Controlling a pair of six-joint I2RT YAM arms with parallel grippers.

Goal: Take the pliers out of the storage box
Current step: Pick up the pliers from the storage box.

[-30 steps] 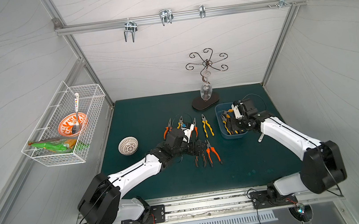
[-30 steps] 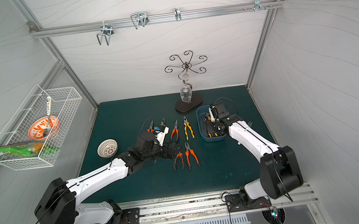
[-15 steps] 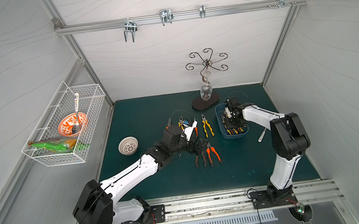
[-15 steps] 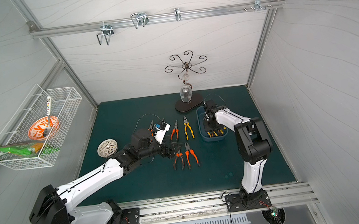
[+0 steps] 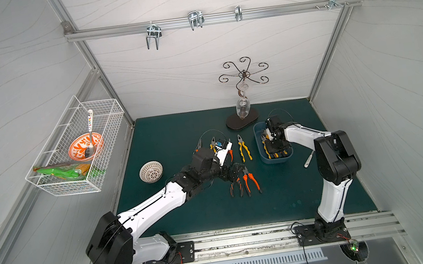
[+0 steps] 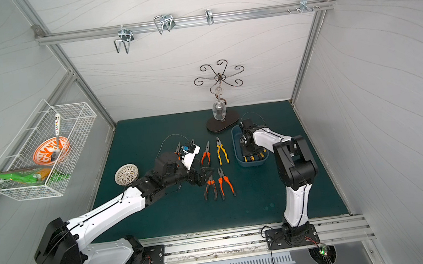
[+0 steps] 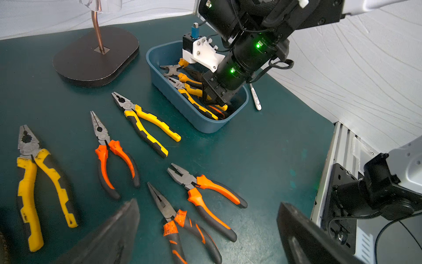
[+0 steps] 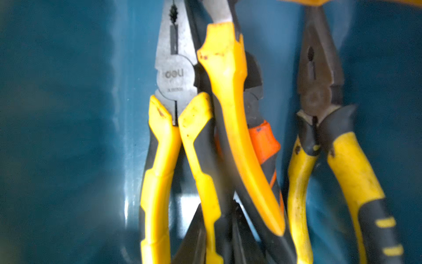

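The task is being judged as a little past halfway. On the dark green desk (image 5: 177, 131), six of the pliers (image 7: 147, 124), dark-headed tools with rubbery handles in orange-and-black or yellow-and-black, are being counted in both top views. They are laid out in two loose rows. Two orange-handled ones are lying directly beneath the left fingers (image 7: 118, 226) and the rest just beyond them, two being partly hidden by the left wrist. The left fingers are being held spread wide above the desk, with nothing between them. The storage box (image 7: 196, 118), a small blue plastic tub with rounded corners, is standing well beyond the left fingers, and the right fingers (image 7: 220, 99) are being held down inside it. At least four more tools are being shown there in the right wrist view, packed side by side around the right fingers. Among them are the long-nosed yellow-and-black pliers (image 8: 175, 75), with an orange-and-black pair (image 8: 262, 141) wedged just beside them. The right fingers are being pressed together, and one handle of the long-nosed yellow-and-black pliers appears to be pinched between them, though the blur is leaving this uncertain. What is being left, then, is the lifting out of these last tools and their placing beside the others.
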